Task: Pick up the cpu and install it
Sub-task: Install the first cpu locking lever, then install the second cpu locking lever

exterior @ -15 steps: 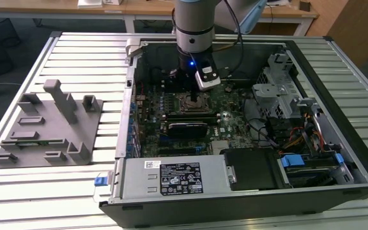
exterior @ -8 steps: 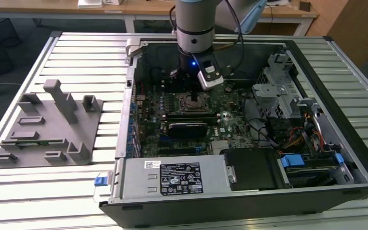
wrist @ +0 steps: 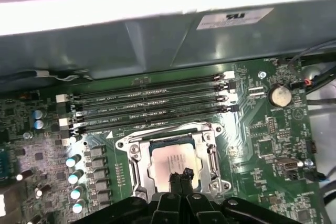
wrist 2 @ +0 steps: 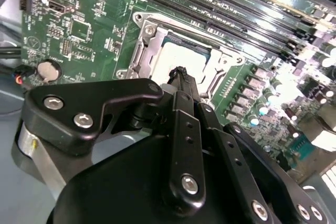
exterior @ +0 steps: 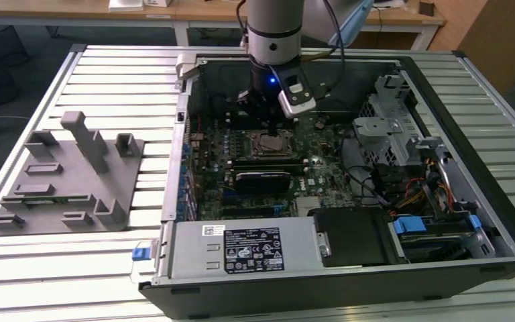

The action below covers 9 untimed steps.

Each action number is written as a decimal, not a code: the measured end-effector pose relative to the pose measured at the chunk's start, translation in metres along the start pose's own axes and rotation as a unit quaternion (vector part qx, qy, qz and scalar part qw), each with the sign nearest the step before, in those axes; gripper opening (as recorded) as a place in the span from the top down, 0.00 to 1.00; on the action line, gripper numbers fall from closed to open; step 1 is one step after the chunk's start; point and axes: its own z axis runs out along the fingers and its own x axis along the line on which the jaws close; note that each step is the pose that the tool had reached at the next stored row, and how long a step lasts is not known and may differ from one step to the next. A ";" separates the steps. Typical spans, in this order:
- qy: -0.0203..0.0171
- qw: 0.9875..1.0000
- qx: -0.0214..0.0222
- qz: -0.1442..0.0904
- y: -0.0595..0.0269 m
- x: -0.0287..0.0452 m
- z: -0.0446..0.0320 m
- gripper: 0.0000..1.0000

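The arm reaches down into an open computer case (exterior: 472, 221) lying on a slatted metal tabletop (exterior: 78, 268). In the exterior view the end effector (exterior: 271, 124) hangs just above the motherboard (exterior: 329, 178), over the CPU socket (exterior: 269, 143).

In both wrist views the cpu (wrist: 168, 162) lies flat inside the socket frame (wrist: 212, 157), its silver top facing up and framed by the metal bracket. The narrow black fingertips (wrist: 181, 174) stand close together right over the chip's top, near the edge nearest the end effector; whether they touch it cannot be told. The fingers look drawn nearly together with nothing held between them. In the second wrist view the same tip (wrist 2: 180, 73) sits above the pale chip (wrist 2: 176, 59), with the black linkage of the end effector in the foreground.

Four long memory slots (wrist: 152, 106) run beside the socket, and a round coin battery (wrist: 279, 95) sits further off on the board. To the exterior view's left of the case, a grey plastic fixture (exterior: 70, 174) with upright posts rests on the tabletop, well apart from the end effector.
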 end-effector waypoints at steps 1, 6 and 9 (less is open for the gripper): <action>0.000 1.000 0.000 0.000 0.0001 -0.0001 -0.0017 0.89; 0.000 1.000 0.001 0.000 0.0002 -0.0005 -0.0034 0.89; 0.000 1.000 0.001 0.000 0.0002 -0.0007 -0.0034 0.89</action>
